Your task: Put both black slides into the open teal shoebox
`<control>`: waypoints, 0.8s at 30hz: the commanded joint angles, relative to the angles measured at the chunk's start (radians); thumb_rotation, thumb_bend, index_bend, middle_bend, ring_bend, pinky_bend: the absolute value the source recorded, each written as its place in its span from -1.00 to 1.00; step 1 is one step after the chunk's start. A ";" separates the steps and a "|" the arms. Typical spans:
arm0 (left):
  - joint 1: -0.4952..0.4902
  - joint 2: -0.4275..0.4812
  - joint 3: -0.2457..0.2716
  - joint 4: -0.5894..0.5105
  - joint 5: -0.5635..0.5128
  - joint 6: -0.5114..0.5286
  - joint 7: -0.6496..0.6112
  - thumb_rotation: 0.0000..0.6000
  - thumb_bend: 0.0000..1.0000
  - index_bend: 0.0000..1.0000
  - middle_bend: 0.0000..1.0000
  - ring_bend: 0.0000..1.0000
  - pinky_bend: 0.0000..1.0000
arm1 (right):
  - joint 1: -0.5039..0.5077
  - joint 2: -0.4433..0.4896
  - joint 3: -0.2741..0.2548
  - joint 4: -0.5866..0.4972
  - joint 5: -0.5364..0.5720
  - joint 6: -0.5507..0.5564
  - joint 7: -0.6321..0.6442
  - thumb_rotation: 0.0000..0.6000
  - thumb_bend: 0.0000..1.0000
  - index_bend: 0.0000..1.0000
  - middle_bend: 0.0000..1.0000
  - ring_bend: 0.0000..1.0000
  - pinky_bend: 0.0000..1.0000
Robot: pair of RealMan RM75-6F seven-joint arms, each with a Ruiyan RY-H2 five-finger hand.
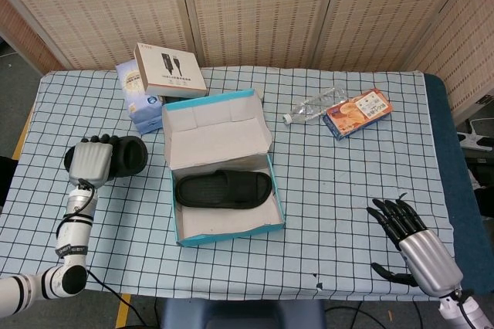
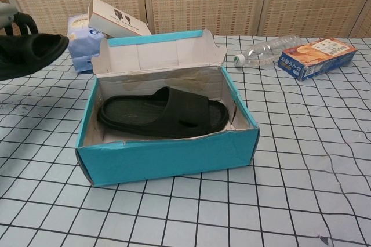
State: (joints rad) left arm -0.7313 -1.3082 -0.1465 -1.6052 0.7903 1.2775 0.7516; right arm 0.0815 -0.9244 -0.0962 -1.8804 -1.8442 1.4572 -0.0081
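Black fingers of my right hand (image 1: 407, 238) spread apart at the near right, holding nothing and clear of the work. One black slide (image 1: 224, 189) already lies flat in the open teal shoebox (image 1: 231, 232), leaving room beside it. At the left, my left hand (image 1: 91, 162) grips the second slide (image 1: 123, 156) lifted off the checked tablecloth (image 1: 347, 182), ready to carry right over the box wall.

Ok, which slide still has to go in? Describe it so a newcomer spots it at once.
Start at the open teal shoebox in the middle of the checked table. Look to the side of it where the left hand is: that hand holds a black slide up off the cloth. The other black slide lies flat inside the box.
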 commanded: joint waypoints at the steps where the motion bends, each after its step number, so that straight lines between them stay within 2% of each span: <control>1: 0.008 0.056 -0.024 -0.109 0.026 0.061 0.045 1.00 -0.21 0.09 0.43 0.29 -0.14 | 0.008 -0.010 0.002 0.008 0.008 -0.013 0.004 0.76 -0.72 -1.00 -1.00 -1.00 -1.00; 6: -0.004 0.054 -0.010 -0.246 0.092 0.112 0.134 1.00 -0.22 0.10 0.47 0.32 -0.12 | 0.024 -0.026 0.000 0.025 0.005 -0.033 0.030 0.76 -0.72 -1.00 -1.00 -1.00 -1.00; 9: -0.029 0.005 0.002 -0.332 0.147 0.141 0.217 1.00 -0.22 0.13 0.51 0.38 -0.07 | 0.033 -0.031 -0.006 0.041 0.002 -0.046 0.054 0.76 -0.72 -1.00 -1.00 -1.00 -1.00; 13: -0.075 -0.079 0.000 -0.422 0.167 0.174 0.363 1.00 -0.22 0.14 0.54 0.41 -0.05 | 0.041 -0.034 -0.012 0.061 0.003 -0.055 0.083 0.76 -0.72 -1.00 -1.00 -1.00 -1.00; 18: -0.138 -0.199 -0.026 -0.474 0.134 0.195 0.508 1.00 -0.22 0.13 0.54 0.42 0.03 | 0.043 -0.029 -0.028 0.085 -0.015 -0.049 0.113 0.76 -0.72 -1.00 -1.00 -1.00 -1.00; 24: -0.196 -0.314 -0.063 -0.479 0.092 0.217 0.591 1.00 -0.21 0.13 0.56 0.45 0.05 | 0.040 -0.026 -0.038 0.120 -0.013 -0.033 0.165 0.76 -0.72 -1.00 -1.00 -1.00 -1.00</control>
State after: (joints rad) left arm -0.9011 -1.5889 -0.1921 -2.0756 0.8985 1.4811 1.3202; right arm 0.1228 -0.9509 -0.1319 -1.7682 -1.8581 1.4194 0.1484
